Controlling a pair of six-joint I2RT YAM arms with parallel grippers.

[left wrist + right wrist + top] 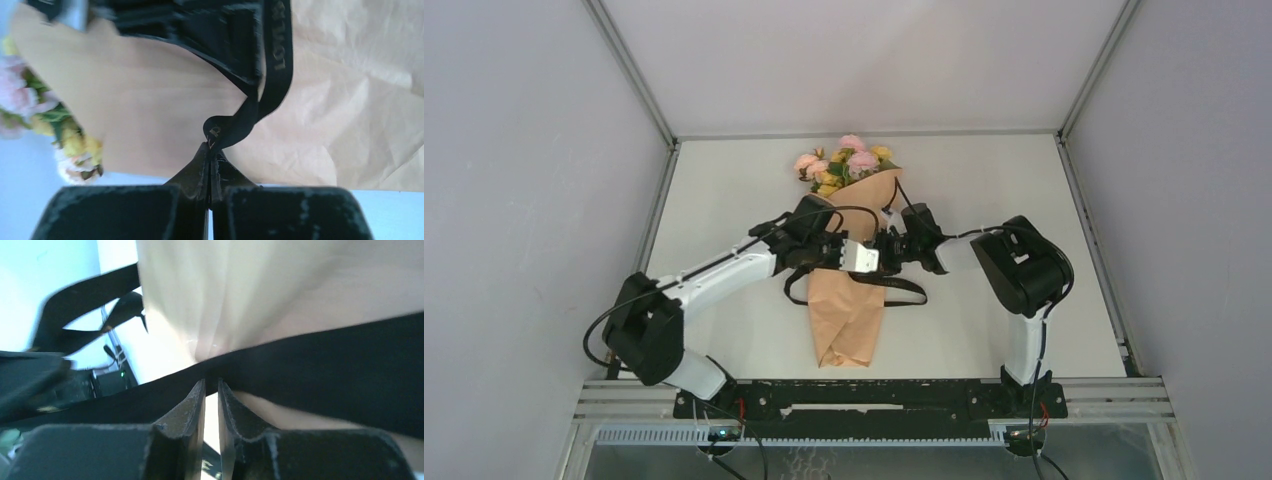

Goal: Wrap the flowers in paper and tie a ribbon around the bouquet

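We record a matte white table [724, 200] forming the base of a boxed cell. Three plain, pale grey panels close it in: the left wall [524, 150], the back wall [864, 60] and the right wall [1184, 150]. Aluminium struts [631, 70] run up the two rear corner seams. An aluminium rail [1114, 400] and a white slotted duct [654, 436] line the near edge. Light is even and diffuse, and shadows are soft.

Bouquet [848, 310] middle blocked: left gripper [865, 259] and right gripper [890, 247] crowd together over it, and ribbon [908, 287] loops trail off both sides. Left arm [724, 270] and right arm [1019, 265] bar the table [984, 180] either side. Free room left and right of the flowers [844, 165] and beside the bouquet's narrow end.
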